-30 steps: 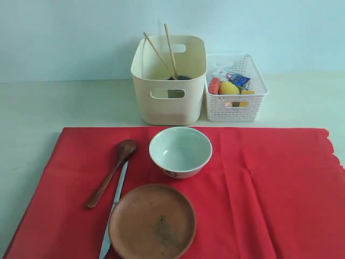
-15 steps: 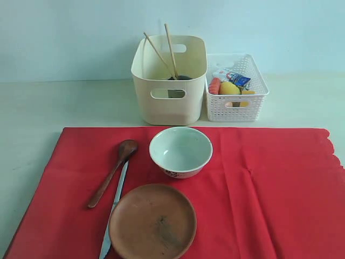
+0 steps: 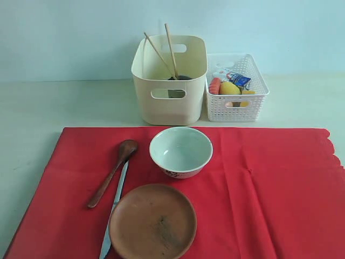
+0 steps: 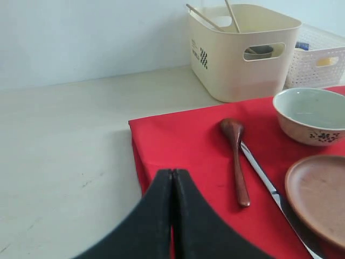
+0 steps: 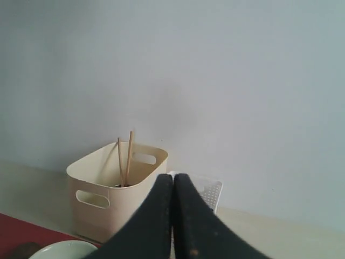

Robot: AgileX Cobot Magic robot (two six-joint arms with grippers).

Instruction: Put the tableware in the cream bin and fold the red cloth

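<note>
The red cloth [image 3: 280,189] lies flat across the front of the table. On it rest a white bowl [image 3: 180,151], a brown plate [image 3: 152,221], a dark wooden spoon [image 3: 112,172] and a silver knife [image 3: 115,208]. Behind stands the cream bin [image 3: 168,81] with two wooden chopsticks [image 3: 167,48] leaning out and a dark cup-like thing at its bottom. My left gripper [image 4: 172,172] is shut and empty, hovering over the cloth's left edge [image 4: 141,162]. My right gripper [image 5: 173,177] is shut and empty, held high and facing the bin [image 5: 116,189]. Neither gripper shows in the exterior view.
A white perforated basket [image 3: 237,89] with a lemon, a carton and other food items stands just right of the cream bin. Bare pale tabletop [image 3: 64,105] lies left of the bin and behind the cloth. A light wall closes the back.
</note>
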